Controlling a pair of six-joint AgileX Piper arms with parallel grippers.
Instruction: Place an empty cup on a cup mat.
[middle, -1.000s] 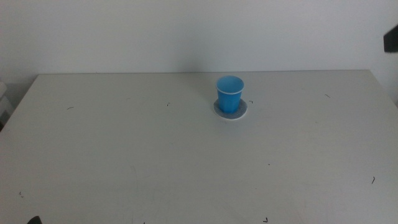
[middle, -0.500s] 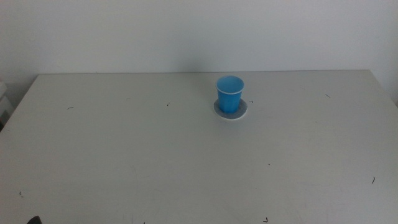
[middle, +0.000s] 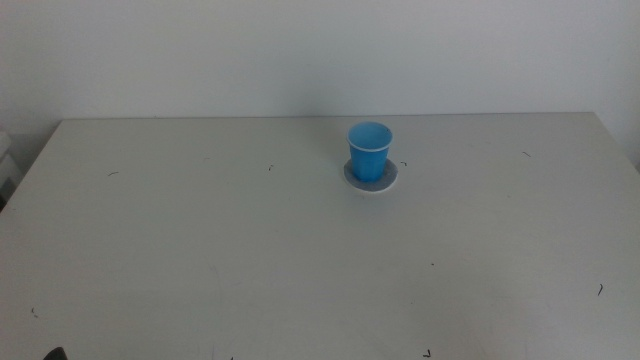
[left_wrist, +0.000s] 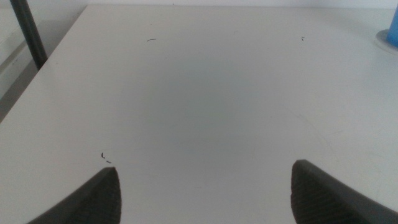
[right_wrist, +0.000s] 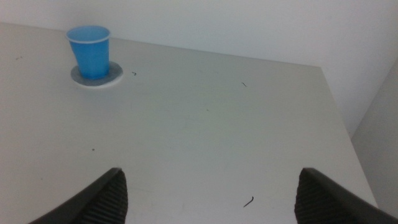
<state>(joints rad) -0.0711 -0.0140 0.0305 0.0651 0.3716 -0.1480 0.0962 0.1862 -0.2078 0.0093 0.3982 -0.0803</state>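
Note:
The bright blue cup (middle: 370, 151) stands upright on the round grey cup mat (middle: 386, 180) at the back middle of the white table. The cup (right_wrist: 89, 51) and mat (right_wrist: 112, 78) also show in the right wrist view. An edge of the cup (left_wrist: 393, 30) shows in the left wrist view. My left gripper (left_wrist: 205, 193) is open and empty, low over the table's near left part. My right gripper (right_wrist: 211, 196) is open and empty, over the table's near right part, far from the cup. Only a dark tip of my left gripper shows in the middle view, at the bottom left edge.
The white table (middle: 250, 250) carries only small dark specks. Its left edge and a dark post (left_wrist: 28, 31) show in the left wrist view. Its right edge (right_wrist: 348, 143) shows in the right wrist view.
A dark part at the upper right edge of the middle view one second ago has left the picture. The cup and mat have not moved.

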